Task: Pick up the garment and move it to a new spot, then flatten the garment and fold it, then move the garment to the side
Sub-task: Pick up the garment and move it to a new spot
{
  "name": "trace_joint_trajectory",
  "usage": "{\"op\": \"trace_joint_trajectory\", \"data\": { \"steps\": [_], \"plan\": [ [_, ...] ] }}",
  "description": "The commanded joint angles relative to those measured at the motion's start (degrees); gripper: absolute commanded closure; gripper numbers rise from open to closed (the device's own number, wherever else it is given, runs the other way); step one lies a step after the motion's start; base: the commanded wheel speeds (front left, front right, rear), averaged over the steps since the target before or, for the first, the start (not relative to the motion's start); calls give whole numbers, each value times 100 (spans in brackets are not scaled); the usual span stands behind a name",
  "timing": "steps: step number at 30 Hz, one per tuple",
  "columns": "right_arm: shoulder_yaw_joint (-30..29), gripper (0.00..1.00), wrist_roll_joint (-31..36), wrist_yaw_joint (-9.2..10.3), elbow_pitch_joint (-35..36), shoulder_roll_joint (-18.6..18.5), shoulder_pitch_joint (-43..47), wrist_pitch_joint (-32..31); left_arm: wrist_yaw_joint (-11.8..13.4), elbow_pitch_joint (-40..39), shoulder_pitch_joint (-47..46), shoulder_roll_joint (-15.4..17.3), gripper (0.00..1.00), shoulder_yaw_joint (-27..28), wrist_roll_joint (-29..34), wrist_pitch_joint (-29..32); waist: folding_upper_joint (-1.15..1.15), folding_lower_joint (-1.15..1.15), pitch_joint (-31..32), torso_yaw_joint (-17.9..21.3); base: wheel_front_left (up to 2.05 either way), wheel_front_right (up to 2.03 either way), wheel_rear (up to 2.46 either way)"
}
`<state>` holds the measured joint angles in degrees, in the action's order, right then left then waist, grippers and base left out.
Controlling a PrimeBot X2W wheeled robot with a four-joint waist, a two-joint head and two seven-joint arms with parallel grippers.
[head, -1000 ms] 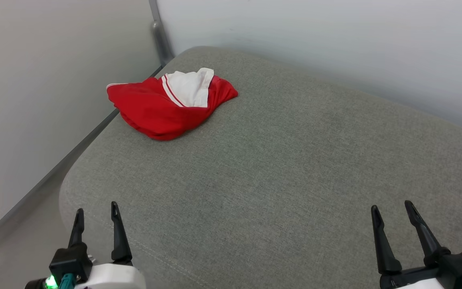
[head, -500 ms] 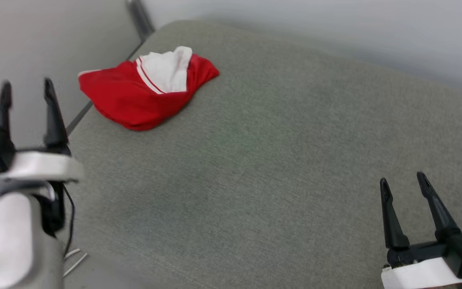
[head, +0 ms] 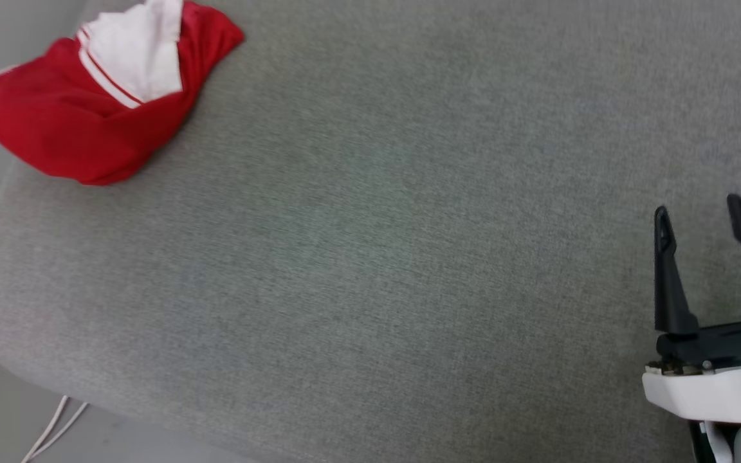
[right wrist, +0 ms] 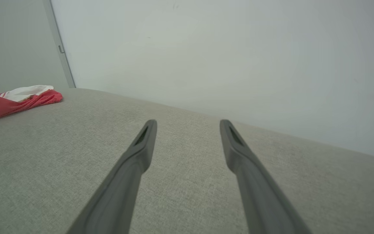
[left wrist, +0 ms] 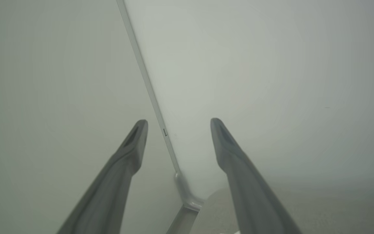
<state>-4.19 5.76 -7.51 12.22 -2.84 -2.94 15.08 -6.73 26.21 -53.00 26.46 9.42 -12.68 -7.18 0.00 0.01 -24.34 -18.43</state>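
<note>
Head view | garment [head: 68, 128] well apart from right gripper [head: 697, 204] | jaws spread, empty

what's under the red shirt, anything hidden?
The shirt lies bunched on the grey cushion, a white sleeve folded on top. Whatever sits beneath the cloth is covered, so anything tucked under it cannot be seen.

The head camera looks steeply down on the cushion [head: 370, 257] from above and behind the right gripper [head: 697, 204], whose wrist camera skims low along its fingers [right wrist: 125, 182] toward the wall [right wrist: 206, 48] and shares the garment [head: 74, 122] far to that gripper's left, while the left wrist camera faces the corner strip [left wrist: 148, 84] beyond the left gripper [left wrist: 179, 121].
</note>
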Motion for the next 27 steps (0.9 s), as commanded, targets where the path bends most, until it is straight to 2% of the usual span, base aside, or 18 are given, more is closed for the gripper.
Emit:
{"op": "trace_joint_trajectory", "data": {
  "steps": [1,6,8,15,18,21,27],
  "plan": [
    [-27,0,46,4,77,-7,-135,14,-27,111,-231,71,0,-59,-83,169,0,-1,-397,236,0,0,0],
    [-80,0,147,4,338,-7,-295,14,-60,885,-887,336,0,-463,-695,1645,0,-1,-737,341,0,0,0],
    [-100,0,178,5,433,-7,-358,14,-62,1055,-1019,543,0,-752,-1000,2208,0,-1,-859,392,0,0,0],
    [-68,0,305,5,673,-6,-498,14,-61,1349,-956,1137,0,-1701,-2480,4341,0,-1,-1213,562,0,0,0],
    [-99,0,377,5,757,-5,-540,14,-63,1385,-809,1229,0,-2027,-3033,5148,0,-1,-1359,589,0,0,0],
    [-131,0,420,5,813,-6,-535,14,-63,1345,-717,1350,0,-2316,-3283,5447,0,-1,-1499,595,0,0,0],
    [-124,0,479,4,810,-6,-490,14,-68,1479,-415,1126,0,-2899,-3617,5481,0,-1,-1614,561,0,0,0]
  ]
}}
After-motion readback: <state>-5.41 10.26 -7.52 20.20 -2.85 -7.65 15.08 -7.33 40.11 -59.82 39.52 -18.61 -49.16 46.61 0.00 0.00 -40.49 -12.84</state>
